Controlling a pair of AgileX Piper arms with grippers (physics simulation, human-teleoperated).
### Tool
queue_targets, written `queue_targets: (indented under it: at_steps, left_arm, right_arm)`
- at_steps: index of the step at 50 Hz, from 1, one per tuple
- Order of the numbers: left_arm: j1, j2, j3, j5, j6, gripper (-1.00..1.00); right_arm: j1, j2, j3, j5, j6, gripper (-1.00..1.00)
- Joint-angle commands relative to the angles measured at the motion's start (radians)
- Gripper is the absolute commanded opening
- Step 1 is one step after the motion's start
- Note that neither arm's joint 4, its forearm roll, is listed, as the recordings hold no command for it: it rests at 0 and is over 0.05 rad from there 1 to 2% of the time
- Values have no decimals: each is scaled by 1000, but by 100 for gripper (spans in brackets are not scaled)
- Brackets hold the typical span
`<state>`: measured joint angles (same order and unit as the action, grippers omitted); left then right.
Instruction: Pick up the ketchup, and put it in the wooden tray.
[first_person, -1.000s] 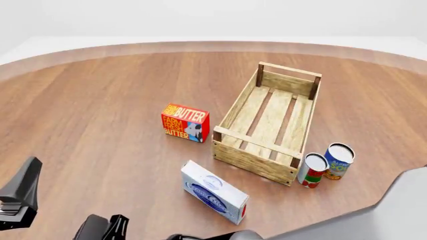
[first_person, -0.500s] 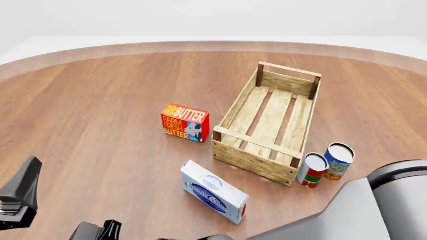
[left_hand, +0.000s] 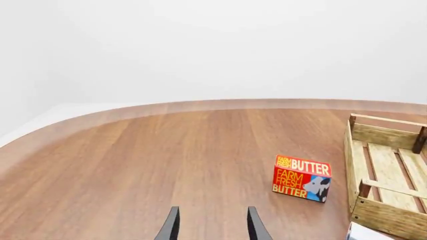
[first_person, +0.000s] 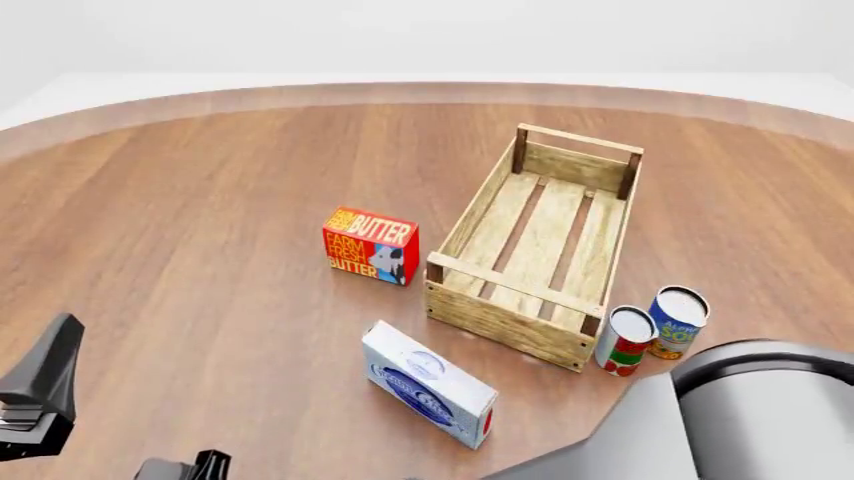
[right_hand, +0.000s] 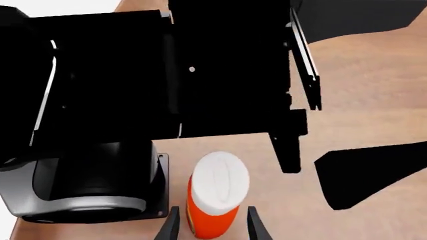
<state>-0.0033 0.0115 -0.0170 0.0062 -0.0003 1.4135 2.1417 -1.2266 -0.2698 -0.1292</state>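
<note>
Right gripper (right_hand: 210, 227) is hovering with its jaws apart around the ketchup (right_hand: 215, 200); left gripper (left_hand: 210, 227) is sitting spread apart over bare table (left_hand: 133, 165).

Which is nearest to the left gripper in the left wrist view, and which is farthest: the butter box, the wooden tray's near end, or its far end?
From the left gripper:
1. Butter box, just ahead, toward the tray.
2. Wooden tray, near end, beyond the box.
3. Its far end, farthest.
</note>
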Motion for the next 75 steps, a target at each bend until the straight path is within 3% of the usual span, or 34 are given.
queue_targets:
  at_steps: [1,23,24,52,75]
  left_arm:
    - [0,0,0,0,0,100]
    - [0,0,0,0,0,100]
    - [0,0,0,0,0,100]
    - [0,0,0,0,0,100]
    - [0,0,0,0,0,100]
  right_arm:
    - [4,25,-28,7,-11,100]
    - [0,51,-68,16,-25,100]
    - [2,51,-66,15,-28,-100]
    - [15,-67,55,-15,8,-100]
    - [-105,-155,225,-95,36,-100]
